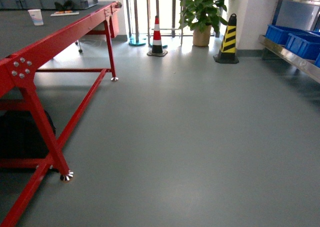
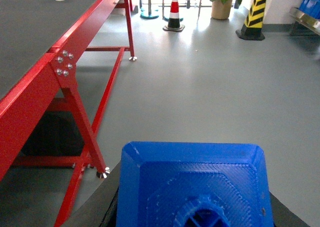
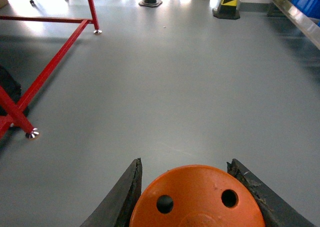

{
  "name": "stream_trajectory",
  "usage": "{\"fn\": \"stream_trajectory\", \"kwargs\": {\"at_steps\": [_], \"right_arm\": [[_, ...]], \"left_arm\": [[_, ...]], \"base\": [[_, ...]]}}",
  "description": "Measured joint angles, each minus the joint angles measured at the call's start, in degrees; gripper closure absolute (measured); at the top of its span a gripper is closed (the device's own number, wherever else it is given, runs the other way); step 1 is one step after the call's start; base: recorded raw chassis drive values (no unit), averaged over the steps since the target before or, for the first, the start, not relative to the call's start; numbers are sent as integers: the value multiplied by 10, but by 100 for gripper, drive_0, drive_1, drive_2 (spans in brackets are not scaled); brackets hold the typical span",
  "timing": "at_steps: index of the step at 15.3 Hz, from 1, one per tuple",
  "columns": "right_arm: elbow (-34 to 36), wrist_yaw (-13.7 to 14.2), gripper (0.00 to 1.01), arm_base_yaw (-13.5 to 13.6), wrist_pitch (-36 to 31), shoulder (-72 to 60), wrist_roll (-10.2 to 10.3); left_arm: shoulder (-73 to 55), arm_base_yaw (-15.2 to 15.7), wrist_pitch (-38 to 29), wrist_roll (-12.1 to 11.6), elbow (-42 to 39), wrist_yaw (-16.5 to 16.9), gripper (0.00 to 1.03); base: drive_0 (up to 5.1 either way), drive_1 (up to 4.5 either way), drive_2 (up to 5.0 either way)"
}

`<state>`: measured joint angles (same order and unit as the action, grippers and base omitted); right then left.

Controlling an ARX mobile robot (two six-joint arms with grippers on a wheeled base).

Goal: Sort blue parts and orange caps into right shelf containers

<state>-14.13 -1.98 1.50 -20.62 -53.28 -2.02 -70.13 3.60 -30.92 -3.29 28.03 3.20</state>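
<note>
Head view shows a grey floor (image 1: 190,137) stretching ahead, with a long red-framed surface (image 1: 30,27) on the left carrying a white paper cup (image 1: 35,17), and a metal shelf (image 1: 292,57) at the far right holding large open-topped bright-blue plastic crates (image 1: 295,39). Against the far wall stand a red-and-white traffic cone (image 1: 157,37), a potted green plant (image 1: 202,12) and a black-and-yellow striped cone (image 1: 228,39). Neither arm appears in this view. In the left wrist view, the left gripper (image 2: 192,207) has its dark fingers (image 2: 111,207) closed against the sides of a small hollow bright-blue rectangular plastic piece (image 2: 195,182), carried above the floor. In the right wrist view, the right gripper (image 3: 197,199) clamps a small orange plastic cylinder cap (image 3: 197,197) with holes in its flat top between its black fingers (image 3: 122,197), well apart from the shelf.
</note>
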Motion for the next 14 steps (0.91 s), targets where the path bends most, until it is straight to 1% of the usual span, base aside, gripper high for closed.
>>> {"fn": "stream_trajectory", "kwargs": {"at_steps": [14], "right_arm": [[0, -2, 58, 0, 0, -2, 0]], "left_arm": [[-1, 2, -1, 0, 0, -1, 58]], "base": [[-9, 415, -433]]}}
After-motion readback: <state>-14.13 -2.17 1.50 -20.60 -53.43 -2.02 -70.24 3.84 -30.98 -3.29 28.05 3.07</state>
